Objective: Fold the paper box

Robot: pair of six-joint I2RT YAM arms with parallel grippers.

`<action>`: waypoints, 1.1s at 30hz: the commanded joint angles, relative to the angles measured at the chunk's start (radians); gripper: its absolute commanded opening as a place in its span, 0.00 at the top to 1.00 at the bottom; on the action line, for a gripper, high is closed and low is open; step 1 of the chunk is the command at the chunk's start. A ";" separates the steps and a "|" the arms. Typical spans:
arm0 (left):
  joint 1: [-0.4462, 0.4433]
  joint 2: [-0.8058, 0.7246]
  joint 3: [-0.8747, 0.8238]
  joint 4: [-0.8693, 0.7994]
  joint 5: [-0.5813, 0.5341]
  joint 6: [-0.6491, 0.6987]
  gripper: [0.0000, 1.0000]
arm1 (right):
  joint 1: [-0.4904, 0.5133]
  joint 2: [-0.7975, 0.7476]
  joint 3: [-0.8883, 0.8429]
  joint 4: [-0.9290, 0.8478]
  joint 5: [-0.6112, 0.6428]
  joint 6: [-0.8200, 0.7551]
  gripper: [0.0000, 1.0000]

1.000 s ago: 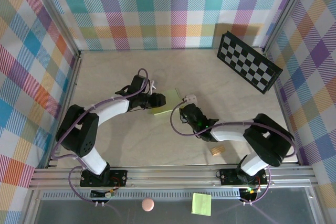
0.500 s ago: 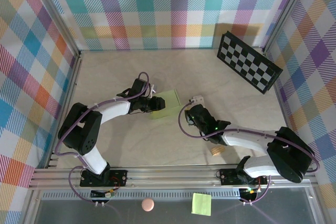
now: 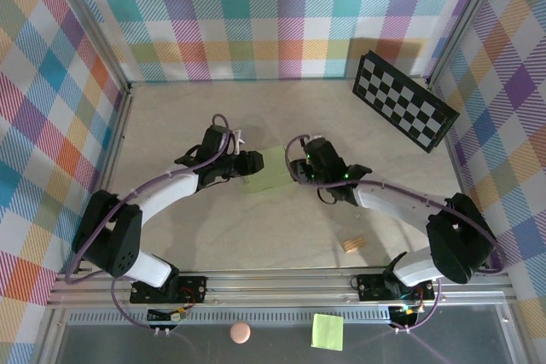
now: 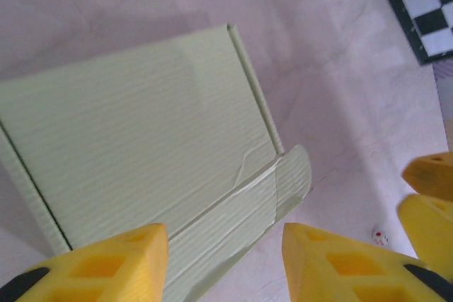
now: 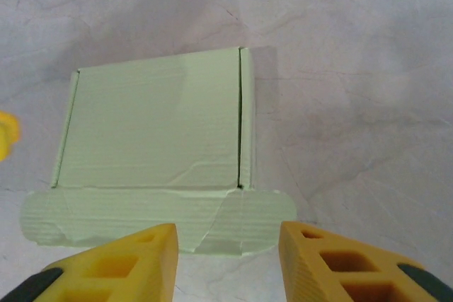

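The paper box (image 3: 271, 168) lies folded flat on the table, a pale green rectangle with a rounded flap along one edge. In the left wrist view the box (image 4: 141, 146) is just ahead of my left gripper (image 4: 225, 263), whose yellow fingers (image 4: 106, 266) stand apart over the flap (image 4: 283, 185). My left gripper (image 3: 250, 162) is at the box's left edge and my right gripper (image 3: 299, 164) at its right edge. In the right wrist view the box (image 5: 156, 129) is ahead of my open right gripper (image 5: 226, 263), its flap strip (image 5: 141, 218) near the fingertips. Neither holds the card.
A checkerboard (image 3: 405, 100) leans at the back right. A small wooden piece (image 3: 352, 245) lies near the right arm's base. A tiny die (image 4: 380, 235) rests right of the box. A green sticky note (image 3: 328, 331) and a pink ball (image 3: 241, 332) sit below the rail.
My right arm has risen by the box's right edge and its jaws have widened. The left gripper has shifted slightly; the box now lies flat between the two.
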 commanded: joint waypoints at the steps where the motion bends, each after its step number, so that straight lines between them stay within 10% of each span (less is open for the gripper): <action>1: 0.009 -0.038 -0.033 -0.027 -0.097 -0.025 0.51 | -0.058 0.050 0.071 -0.113 -0.213 0.057 0.57; 14: 0.034 0.065 -0.046 -0.043 -0.091 -0.033 0.51 | -0.147 0.350 0.343 -0.278 -0.464 -0.046 0.54; 33: 0.038 0.210 -0.009 -0.006 0.001 0.010 0.61 | -0.178 0.551 0.496 -0.360 -0.491 -0.098 0.61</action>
